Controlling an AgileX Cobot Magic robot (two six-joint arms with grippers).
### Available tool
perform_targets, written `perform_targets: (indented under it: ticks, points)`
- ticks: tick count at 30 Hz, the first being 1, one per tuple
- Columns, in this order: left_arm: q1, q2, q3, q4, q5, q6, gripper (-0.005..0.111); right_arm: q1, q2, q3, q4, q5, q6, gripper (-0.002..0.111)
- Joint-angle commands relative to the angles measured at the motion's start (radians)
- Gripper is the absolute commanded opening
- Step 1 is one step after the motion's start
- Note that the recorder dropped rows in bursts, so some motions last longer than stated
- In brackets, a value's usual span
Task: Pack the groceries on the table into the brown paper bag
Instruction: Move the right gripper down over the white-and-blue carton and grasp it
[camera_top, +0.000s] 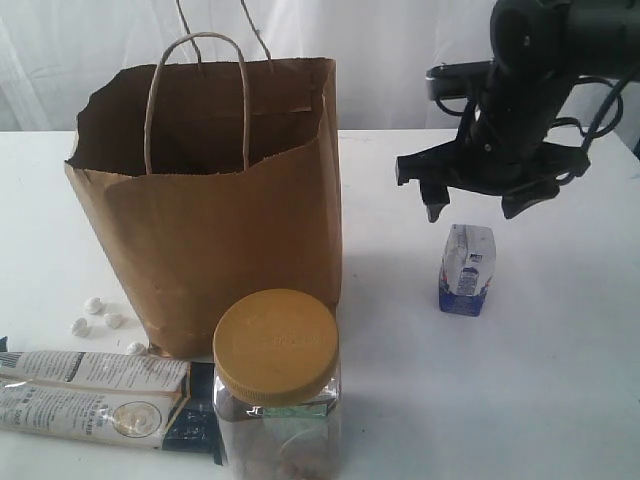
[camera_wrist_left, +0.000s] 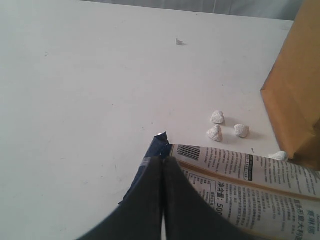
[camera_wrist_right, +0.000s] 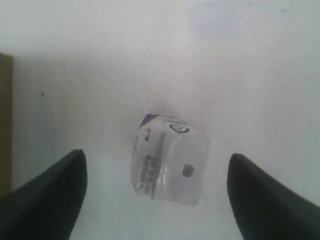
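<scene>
The brown paper bag (camera_top: 215, 200) stands open at the left of the white table (camera_top: 530, 380). A small white-blue carton (camera_top: 467, 269) stands upright to its right. My right gripper (camera_top: 478, 208) hovers open just above the carton (camera_wrist_right: 169, 160), its fingers spread to either side and not touching it. A clear jar with a yellow lid (camera_top: 277, 385) stands at the front. The long white-black twin packet (camera_top: 100, 398) lies at the front left. My left gripper (camera_wrist_left: 164, 160) is shut, its tips over the packet's (camera_wrist_left: 240, 175) dark end; whether it pinches the packet cannot be told.
Several small white lumps (camera_top: 100, 316) lie on the table by the bag's lower left corner. The bag's twine handles (camera_top: 195, 90) stand up above its rim. A white curtain hangs behind the table.
</scene>
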Motion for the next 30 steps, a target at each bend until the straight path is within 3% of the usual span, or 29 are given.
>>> perform_targets:
  ticks: [1,5,10,25,30]
  points:
    - [-0.004,-0.005,0.001,-0.009,-0.008,-0.009,0.000,-0.011,0.031,-0.004,-0.038,-0.026,0.095,0.072]
    - [-0.004,-0.005,0.001,-0.009,-0.008,-0.009,0.000,-0.039,0.070,-0.004,0.001,-0.029,0.165,0.072]
    - [-0.004,-0.005,0.001,-0.009,-0.008,-0.009,0.000,-0.041,0.090,-0.004,0.090,-0.042,0.075,0.072]
    - [-0.004,-0.005,0.001,-0.009,-0.008,-0.009,0.000,-0.041,0.130,-0.004,0.087,0.009,0.077,0.071]
    - [-0.004,-0.005,0.001,-0.009,-0.008,-0.009,0.000,-0.041,0.130,-0.004,0.085,0.028,0.073,0.060]
